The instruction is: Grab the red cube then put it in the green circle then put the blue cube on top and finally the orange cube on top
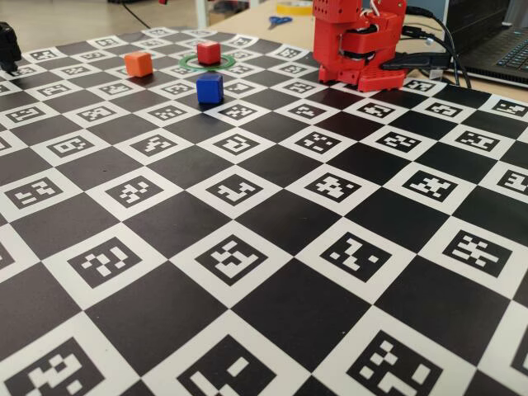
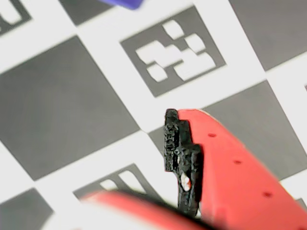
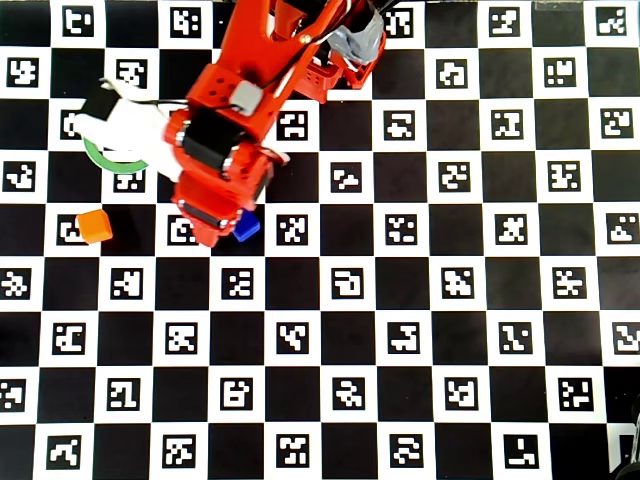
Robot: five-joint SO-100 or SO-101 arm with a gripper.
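In the fixed view the red cube point(image 1: 208, 52) sits inside the green circle point(image 1: 186, 60). The orange cube point(image 1: 138, 63) lies to its left and the blue cube point(image 1: 209, 87) nearer the camera. There the red arm point(image 1: 359, 41) looks folded at the back right. In the overhead view the arm reaches over the green circle point(image 3: 103, 160) and hides the red cube. My gripper point(image 3: 220, 222) hangs beside the blue cube point(image 3: 247, 227), and the orange cube point(image 3: 93, 225) lies to the left. In the wrist view my gripper point(image 2: 129, 158) is open over bare board. A sliver of blue cube point(image 2: 122, 3) shows at the top edge.
The checkered marker board point(image 1: 272, 247) covers the table. Cables and a laptop point(image 1: 503, 49) lie behind the arm's base, and scissors point(image 1: 279, 21) lie beyond the board. A black object point(image 1: 8, 45) stands at the far left edge.
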